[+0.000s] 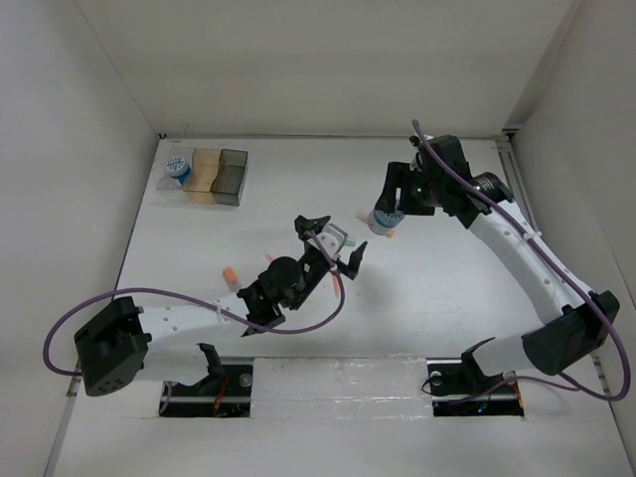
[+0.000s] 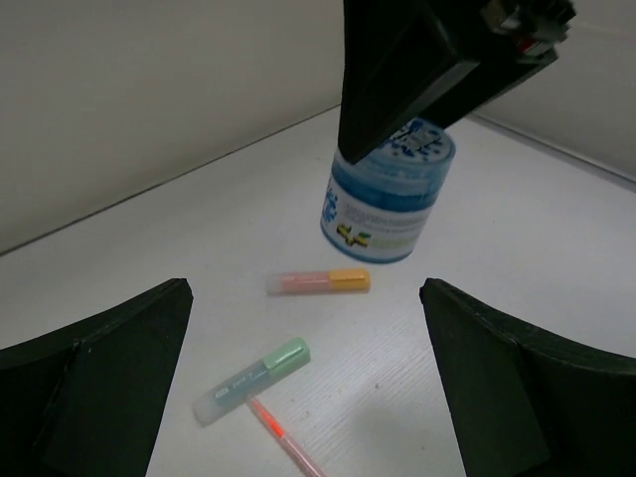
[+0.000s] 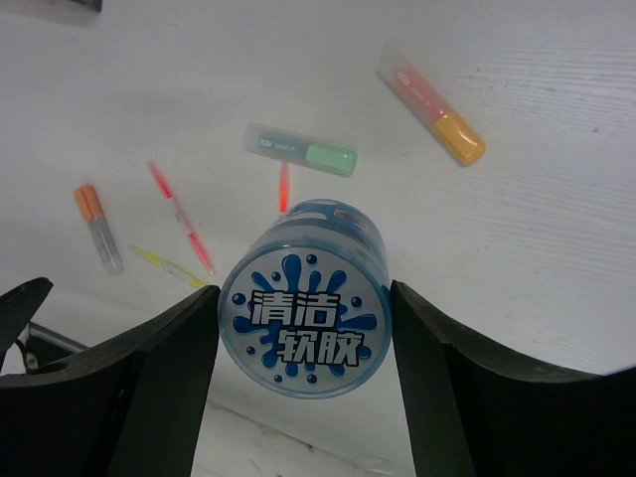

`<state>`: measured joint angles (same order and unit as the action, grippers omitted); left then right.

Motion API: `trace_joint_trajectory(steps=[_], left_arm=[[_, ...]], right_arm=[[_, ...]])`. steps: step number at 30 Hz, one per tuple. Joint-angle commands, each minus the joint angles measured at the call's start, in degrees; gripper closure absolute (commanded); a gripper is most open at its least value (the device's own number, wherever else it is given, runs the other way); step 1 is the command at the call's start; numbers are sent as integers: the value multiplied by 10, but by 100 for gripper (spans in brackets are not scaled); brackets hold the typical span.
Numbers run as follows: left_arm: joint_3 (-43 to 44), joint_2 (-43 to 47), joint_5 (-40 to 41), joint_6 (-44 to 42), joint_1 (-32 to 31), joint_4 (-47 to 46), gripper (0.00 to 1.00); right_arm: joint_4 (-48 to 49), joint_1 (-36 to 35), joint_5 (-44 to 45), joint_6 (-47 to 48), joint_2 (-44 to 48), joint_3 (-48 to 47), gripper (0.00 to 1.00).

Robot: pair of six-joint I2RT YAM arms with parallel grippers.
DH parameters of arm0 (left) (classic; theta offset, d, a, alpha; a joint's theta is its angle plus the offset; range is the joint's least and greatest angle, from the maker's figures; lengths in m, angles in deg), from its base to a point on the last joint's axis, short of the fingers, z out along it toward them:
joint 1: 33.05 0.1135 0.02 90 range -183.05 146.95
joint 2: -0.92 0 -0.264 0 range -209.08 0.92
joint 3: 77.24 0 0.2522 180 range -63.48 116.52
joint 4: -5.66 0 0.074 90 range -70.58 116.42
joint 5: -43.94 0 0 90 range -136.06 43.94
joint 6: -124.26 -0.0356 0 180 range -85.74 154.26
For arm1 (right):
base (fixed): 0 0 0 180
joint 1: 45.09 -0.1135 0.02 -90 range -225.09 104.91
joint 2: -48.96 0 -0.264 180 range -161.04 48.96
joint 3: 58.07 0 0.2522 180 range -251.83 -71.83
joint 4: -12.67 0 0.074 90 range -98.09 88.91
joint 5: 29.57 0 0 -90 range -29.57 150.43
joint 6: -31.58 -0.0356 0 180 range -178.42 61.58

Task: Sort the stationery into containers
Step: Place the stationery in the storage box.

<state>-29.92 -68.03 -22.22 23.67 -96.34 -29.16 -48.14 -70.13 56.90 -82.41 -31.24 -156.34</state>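
My right gripper (image 1: 390,212) is shut on a round blue-and-white tub of cleaning gel, its fingers (image 3: 149,378) against both sides of the lid. In the left wrist view the tub is held well above the table. My left gripper (image 1: 335,241) is open and empty over a green-capped highlighter (image 2: 253,380), a red pen (image 2: 283,437) and an orange-capped highlighter (image 2: 318,281). The three joined bins (image 1: 227,177) stand at the far left. A second blue-and-white tub (image 1: 178,167) sits in the clear bin.
An orange-capped marker (image 1: 231,274) lies alone just behind the left arm. The right wrist view also shows a thin yellow pen (image 3: 164,263) and a red pen (image 3: 179,214) on the table. White walls enclose the table.
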Motion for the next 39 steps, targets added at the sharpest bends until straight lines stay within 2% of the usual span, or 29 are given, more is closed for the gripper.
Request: trace_joint_trajectory(steps=[1, 10, 25, 39], left_arm=[[12, 18, -48, -18, -2, -72, 0], [30, -5, -99, -7, -2, -46, 0], [25, -22, -67, -19, -2, -51, 0], [41, -46, -50, -36, -2, -51, 0]], right_arm=[[35, -26, -11, -18, 19, 3, 100], [52, -83, 1, -49, 24, 3, 100], [57, -149, 24, -73, 29, -7, 100], [63, -172, 29, -73, 40, -7, 100]])
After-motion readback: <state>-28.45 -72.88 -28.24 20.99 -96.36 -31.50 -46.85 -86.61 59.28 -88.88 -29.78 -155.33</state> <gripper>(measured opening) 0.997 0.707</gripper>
